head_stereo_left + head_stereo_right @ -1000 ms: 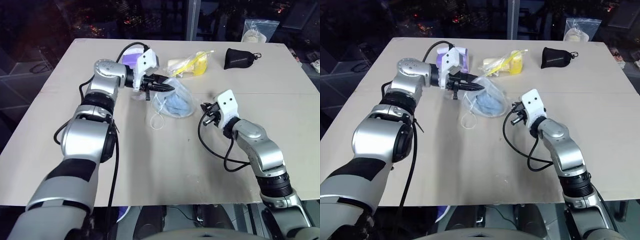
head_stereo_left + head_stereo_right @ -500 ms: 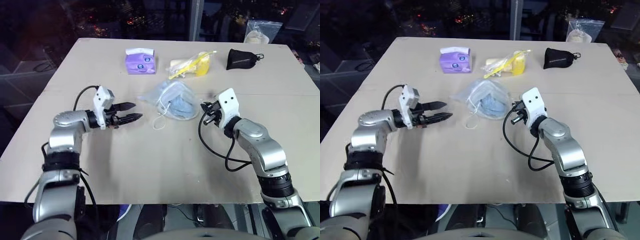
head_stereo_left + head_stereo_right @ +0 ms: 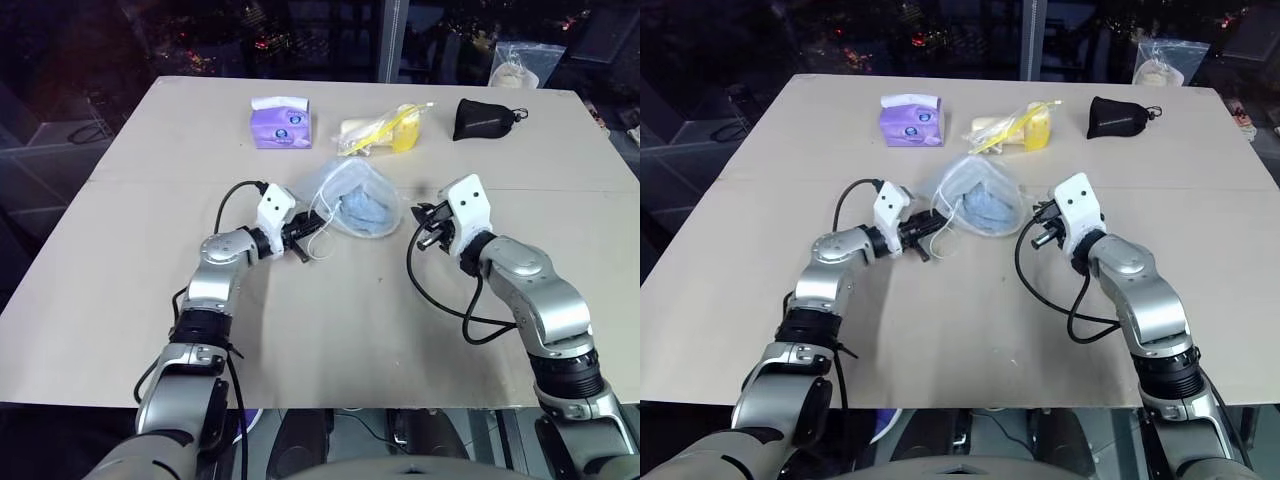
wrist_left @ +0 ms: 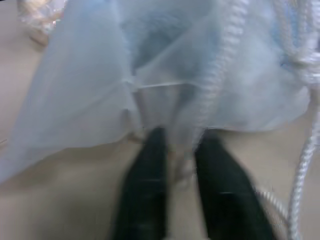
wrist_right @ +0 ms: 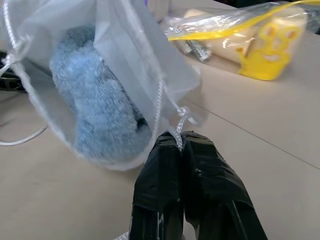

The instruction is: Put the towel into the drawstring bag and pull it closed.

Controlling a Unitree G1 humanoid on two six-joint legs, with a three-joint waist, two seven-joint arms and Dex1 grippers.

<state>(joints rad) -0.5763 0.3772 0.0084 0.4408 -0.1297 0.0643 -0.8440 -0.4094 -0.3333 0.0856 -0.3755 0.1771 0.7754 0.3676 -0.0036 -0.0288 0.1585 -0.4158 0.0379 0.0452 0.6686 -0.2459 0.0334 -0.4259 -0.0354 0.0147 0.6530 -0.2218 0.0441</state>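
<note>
The drawstring bag lies in the middle of the table, a translucent white pouch, with the light blue towel inside it. In the right wrist view the towel shows through the bag's open mouth. My left gripper sits low at the bag's left side among the white cords. A cord runs down between its fingers, and it is shut on that cord. My right gripper is at the bag's right side, shut on the other cord.
Along the far side lie a purple tissue pack, a clear packet with yellow contents and a small black pouch. Another clear bag rests beyond the table's back right corner.
My left gripper let go of the bag's mouth, swung out left with its jaws open, then came in low to the cords and shut. The bag settled flatter. The right arm stayed put.
</note>
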